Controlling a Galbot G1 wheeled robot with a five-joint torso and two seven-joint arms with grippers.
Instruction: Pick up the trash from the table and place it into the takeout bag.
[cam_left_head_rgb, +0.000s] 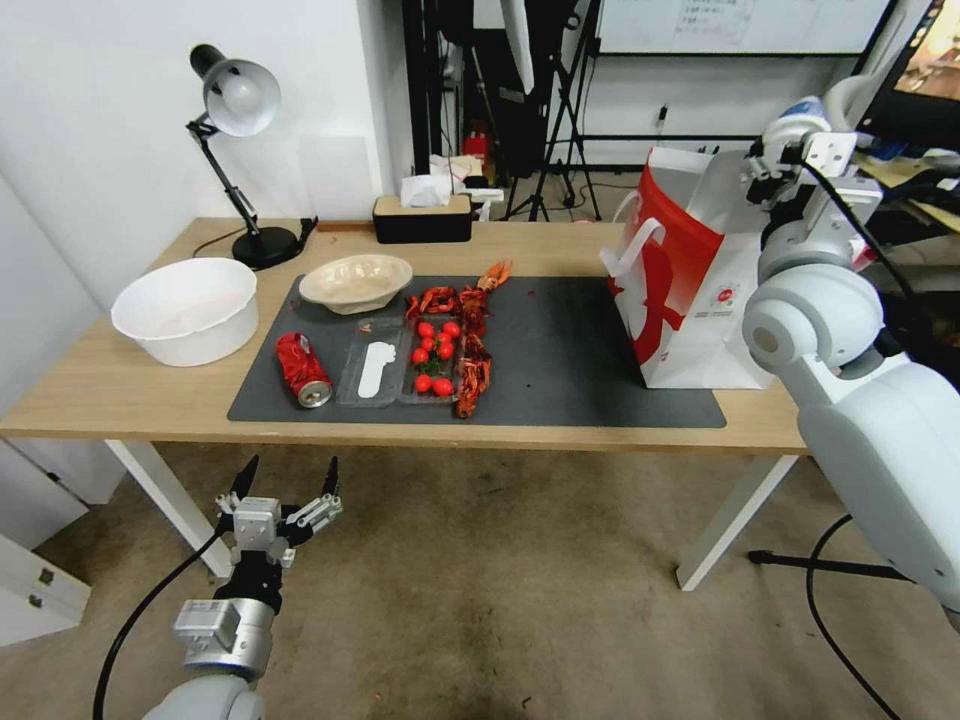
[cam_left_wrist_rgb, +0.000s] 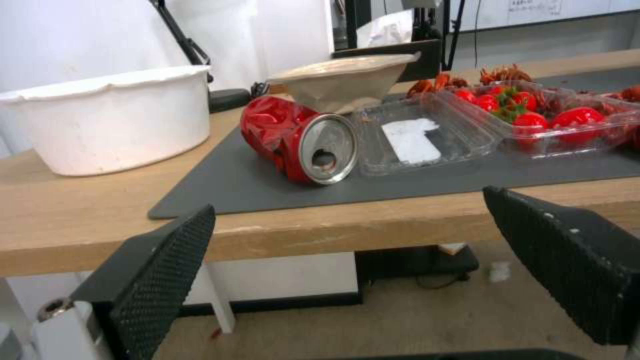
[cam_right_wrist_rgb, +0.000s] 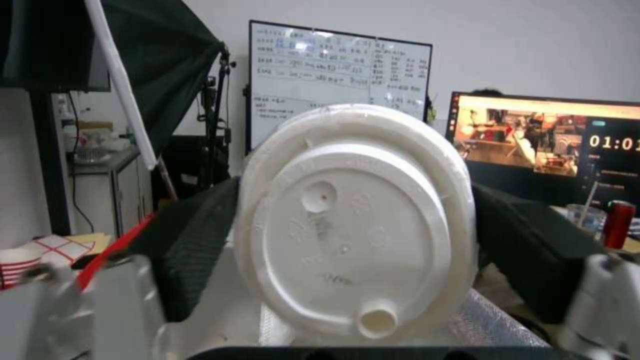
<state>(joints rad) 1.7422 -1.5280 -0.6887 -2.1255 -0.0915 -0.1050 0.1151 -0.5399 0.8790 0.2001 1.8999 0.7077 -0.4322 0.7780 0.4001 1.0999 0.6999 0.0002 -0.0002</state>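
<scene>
White walls, desk lamp, whiteboard, bare floor.

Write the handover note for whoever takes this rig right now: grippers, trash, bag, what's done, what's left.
Right gripper: opening around a white-lidded cup, raised over the open takeout bag at the table's right end; not released yet.
Left gripper: open, empty, low in front of the table's near edge, facing the crushed red can.
Left on the mat: can, beige bowl, clear tray of tomatoes, crayfish shells.
White tub stands beside the mat.
</scene>
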